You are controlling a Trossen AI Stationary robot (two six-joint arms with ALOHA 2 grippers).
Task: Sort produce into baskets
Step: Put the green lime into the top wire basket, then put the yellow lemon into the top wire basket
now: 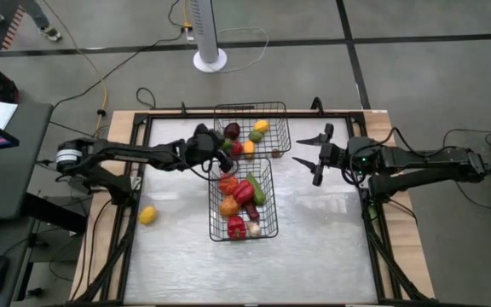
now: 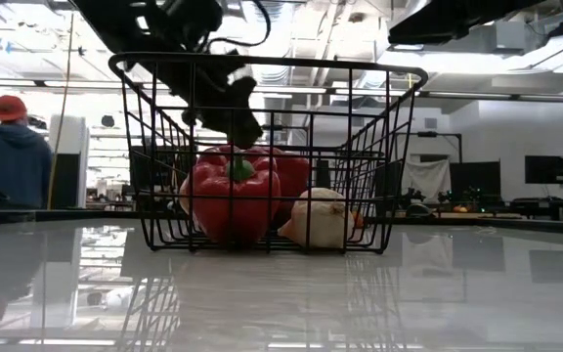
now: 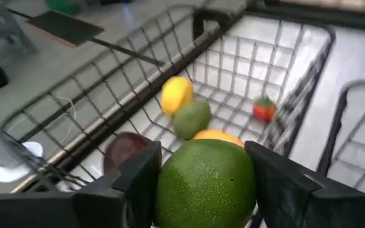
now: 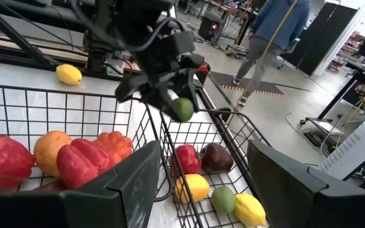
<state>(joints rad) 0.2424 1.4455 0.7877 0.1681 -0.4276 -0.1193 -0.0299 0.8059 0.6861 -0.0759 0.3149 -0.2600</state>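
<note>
Over far black wire-mesh basket (image 1: 273,119), L hand (image 3: 204,183) clamped on round green toy fruit (image 3: 206,184). R hand (image 1: 311,159) hung beside baskets w/ fingers apart, empty. Yellow lemon (image 1: 147,215) lay alone on table (image 1: 331,247).

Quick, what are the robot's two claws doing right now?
Left gripper: closed on a round green fruit, above the far basket.
Right gripper: open, holding nothing, off to the baskets' side.
</note>
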